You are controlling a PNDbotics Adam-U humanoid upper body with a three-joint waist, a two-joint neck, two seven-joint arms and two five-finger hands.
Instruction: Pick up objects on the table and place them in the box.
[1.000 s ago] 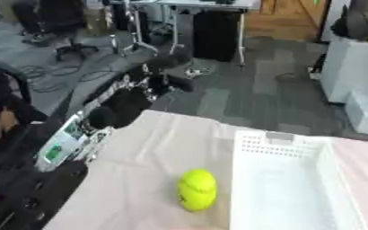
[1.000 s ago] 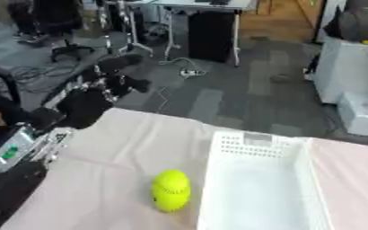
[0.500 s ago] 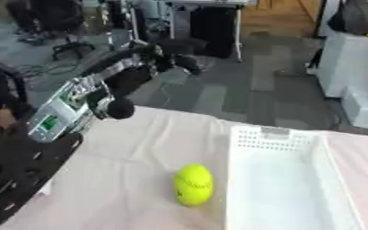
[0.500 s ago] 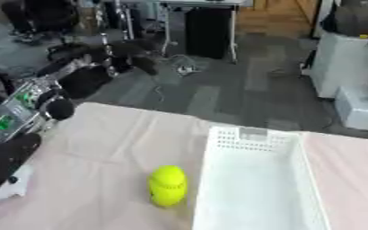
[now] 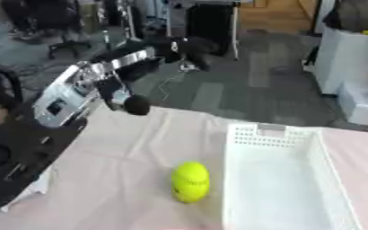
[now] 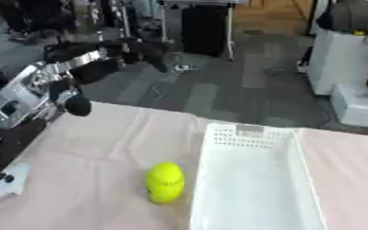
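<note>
A yellow-green, round ball lies on the pale cloth-covered table, touching nothing, just left of the white perforated box. Nothing shows inside the box. My left arm comes in from the left and stretches out high over the table's far left corner. Its black hand hangs blurred beyond the table edge, over the floor, far from the yellow object. I cannot make out how that hand is set. My right hand shows in no view.
Beyond the table's far edge is grey carpet with office chairs, a dark cabinet and white equipment at the right. A black rounded knob on my arm hangs over the table's far left edge.
My left arm has shifted a little to the right, at about the same height. The yellow object and the box have stayed put; the view has shifted a little.
</note>
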